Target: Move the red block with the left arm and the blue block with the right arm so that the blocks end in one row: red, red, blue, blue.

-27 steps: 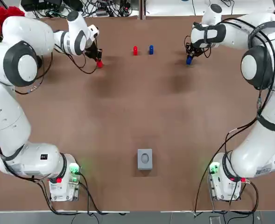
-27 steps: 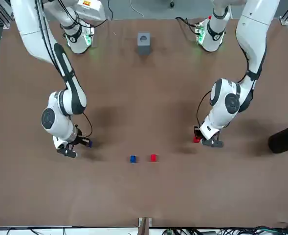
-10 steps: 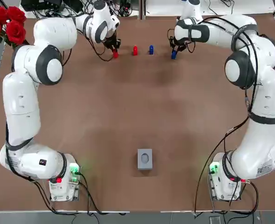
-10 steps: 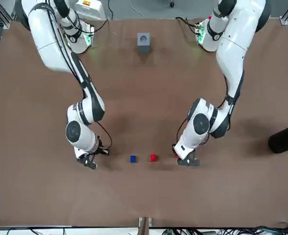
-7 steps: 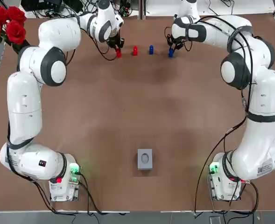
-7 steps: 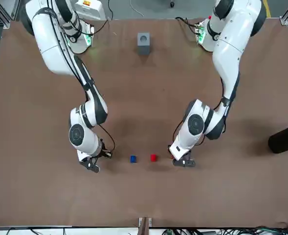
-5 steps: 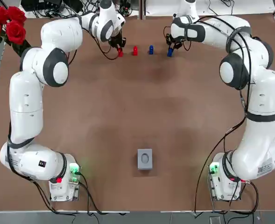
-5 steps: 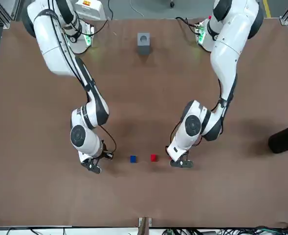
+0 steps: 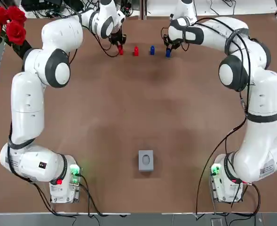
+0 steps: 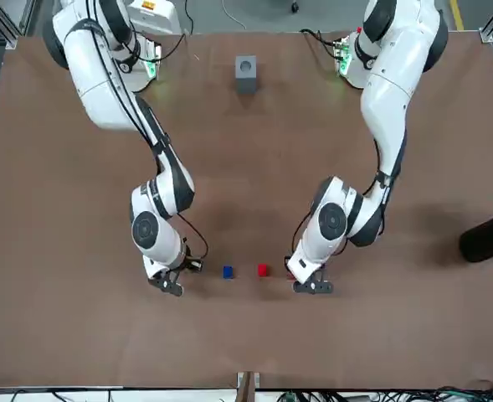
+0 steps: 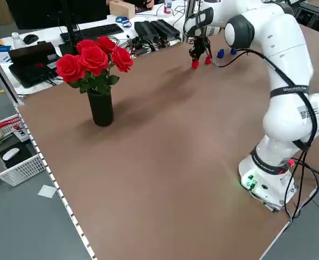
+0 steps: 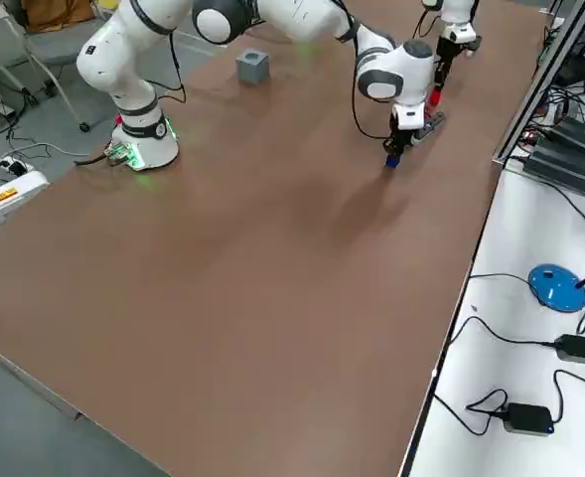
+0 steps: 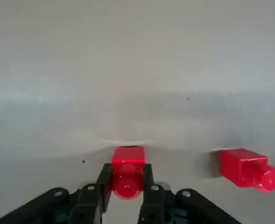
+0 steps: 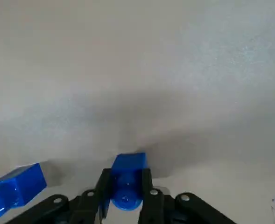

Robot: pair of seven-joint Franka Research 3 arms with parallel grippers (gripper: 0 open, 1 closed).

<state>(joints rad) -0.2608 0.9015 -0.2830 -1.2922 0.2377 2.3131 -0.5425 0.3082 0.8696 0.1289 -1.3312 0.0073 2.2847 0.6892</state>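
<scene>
My left gripper (image 9: pixel 120 47) is shut on a red block (image 13: pixel 127 171) just left of the standing red block (image 9: pixel 136 50) at the far edge of the table. The held red block (image 9: pixel 120 50) sits low over the table. My right gripper (image 9: pixel 168 50) is shut on a blue block (image 14: pixel 127 180), just right of the standing blue block (image 9: pixel 152 49). In the front view the free blue block (image 10: pixel 228 271) and free red block (image 10: pixel 263 270) sit between the right gripper (image 10: pixel 172 285) and the left gripper (image 10: pixel 303 283). The second red block (image 13: pixel 247 167) and second blue block (image 14: pixel 15 189) show beside the held ones.
A grey cube (image 9: pixel 146 160) lies mid-table near the robot bases. A black vase of red roses (image 11: pixel 97 76) stands at the far left corner. Cables and desk gear lie beyond the table's far edge (image 9: pixel 143 15).
Both grippers have carried their blocks inward along the far edge, the left one rightward and the right one leftward, and now flank the two standing blocks closely.
</scene>
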